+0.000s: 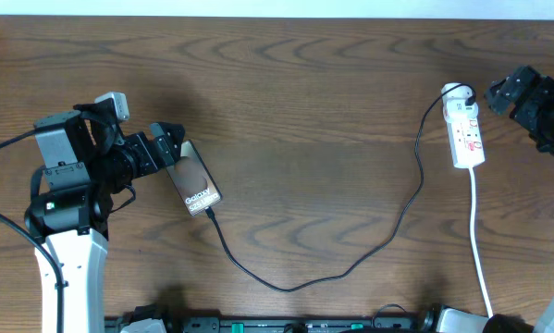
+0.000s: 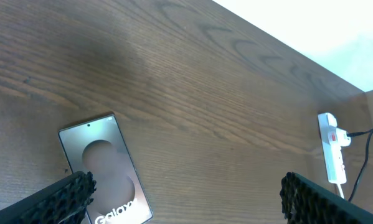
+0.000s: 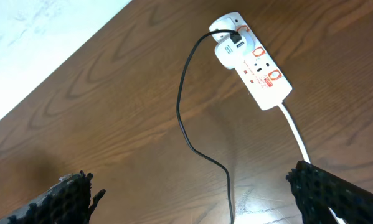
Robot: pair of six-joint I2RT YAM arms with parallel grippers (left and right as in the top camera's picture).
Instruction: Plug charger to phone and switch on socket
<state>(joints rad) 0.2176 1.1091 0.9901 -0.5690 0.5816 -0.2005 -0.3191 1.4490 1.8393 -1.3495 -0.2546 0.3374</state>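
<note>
Wood table [image 1: 304, 92], phone [image 1: 195, 183] left, socket [image 1: 467, 137] + white cord [image 1: 478, 240] right, charger [image 1: 286, 289] btwn

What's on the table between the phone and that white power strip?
Mostly bare table. Only the black charger cable runs between the phone and the socket, sagging toward the front edge, as the overhead view shows.

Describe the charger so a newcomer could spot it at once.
On the wooden table, find the white power strip at the right. The charger is the thin black cable looping from its adapter toward the phone; the strip's own cord is thicker and white.
</note>
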